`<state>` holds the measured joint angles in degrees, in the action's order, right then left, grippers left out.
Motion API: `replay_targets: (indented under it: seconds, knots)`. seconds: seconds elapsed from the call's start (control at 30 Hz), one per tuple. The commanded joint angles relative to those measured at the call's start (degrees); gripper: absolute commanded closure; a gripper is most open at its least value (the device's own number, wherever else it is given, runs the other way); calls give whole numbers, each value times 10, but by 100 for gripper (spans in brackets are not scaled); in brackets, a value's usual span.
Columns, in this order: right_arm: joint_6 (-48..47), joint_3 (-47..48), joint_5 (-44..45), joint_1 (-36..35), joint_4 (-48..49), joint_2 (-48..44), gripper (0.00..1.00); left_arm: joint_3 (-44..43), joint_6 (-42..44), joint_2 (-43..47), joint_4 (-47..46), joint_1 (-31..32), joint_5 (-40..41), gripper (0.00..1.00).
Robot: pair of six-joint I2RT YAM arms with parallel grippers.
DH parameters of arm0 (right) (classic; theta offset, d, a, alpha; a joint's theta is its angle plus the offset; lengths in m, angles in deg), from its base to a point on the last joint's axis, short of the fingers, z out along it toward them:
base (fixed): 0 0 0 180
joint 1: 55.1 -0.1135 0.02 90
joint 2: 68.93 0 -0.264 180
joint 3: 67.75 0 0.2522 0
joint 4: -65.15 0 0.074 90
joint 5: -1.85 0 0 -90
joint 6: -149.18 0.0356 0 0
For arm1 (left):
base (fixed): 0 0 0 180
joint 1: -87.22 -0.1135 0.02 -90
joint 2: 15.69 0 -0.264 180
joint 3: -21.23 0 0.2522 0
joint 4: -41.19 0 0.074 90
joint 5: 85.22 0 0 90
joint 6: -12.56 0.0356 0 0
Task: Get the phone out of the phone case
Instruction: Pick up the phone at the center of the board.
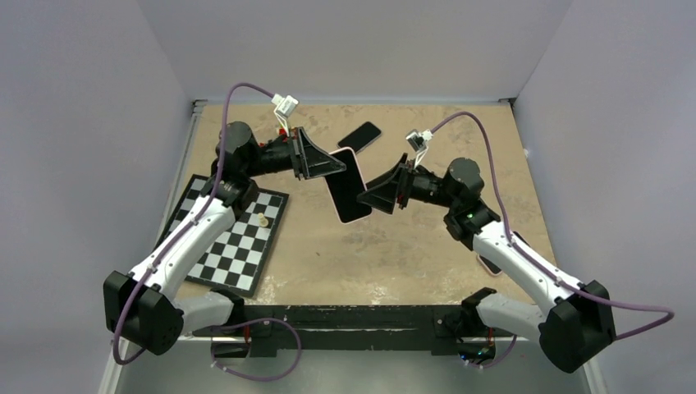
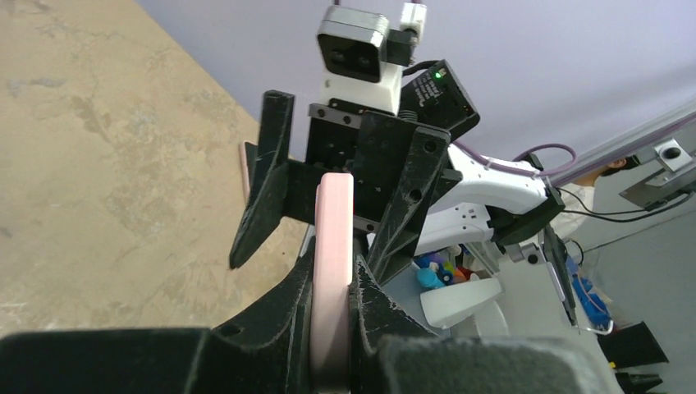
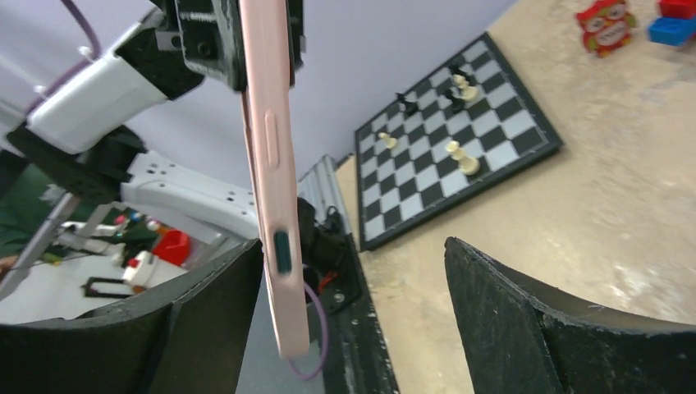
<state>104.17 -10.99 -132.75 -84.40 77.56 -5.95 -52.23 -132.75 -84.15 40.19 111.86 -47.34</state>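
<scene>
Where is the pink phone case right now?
In the top view the pink phone case is held up over the middle of the table by the left gripper, with the open right gripper just to its right.

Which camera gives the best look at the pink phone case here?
Top external: the pink phone case shows most of its outline and its dark face, held by the left gripper. Left wrist shows only its thin edge between the fingers; right wrist shows one long side with buttons.

Soft even light, blurry near foregrounds.
</scene>
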Motion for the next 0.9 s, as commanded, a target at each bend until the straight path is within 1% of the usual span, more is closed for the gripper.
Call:
replay_targets:
  seconds: [0.0, 0.07, 0.1, 0.17, 0.27, 0.37, 0.47, 0.5, 0.63, 0.87]
  knots:
    - [-97, 3, 0, 29, -106, -29, 15, -15, 11, -5, -30, -46, -66, 100]
    - [-133, 4, 6, 31, -136, -35, 15, -8, 30, -6, -36, -53, -78, 100]
    - [-141, -2, 2, 30, -128, -42, 14, -5, 34, -8, -42, -54, -84, 100]
    - [-125, -32, -49, 30, -65, -53, 15, 7, 21, -18, -76, -57, -107, 100]
    - [-112, -61, -110, 29, 1, -53, 17, 37, -47, -27, -175, -65, -133, 100]
    - [-83, -67, -165, 30, 64, -29, 23, 40, -54, -27, -186, -66, -139, 100]
    - [-39, -67, -201, 24, 140, -8, 31, 35, -43, -30, -168, -68, -138, 100]
    - [-32, -64, -209, 21, 150, -2, 33, 35, -42, -30, -165, -69, -137, 100]
    - [-53, -47, -202, 2, 128, 20, 35, 37, -42, -29, -164, -72, -134, 100]
    - [-55, -29, -185, -23, 137, 40, 49, 37, -43, -30, -156, -72, -131, 100]
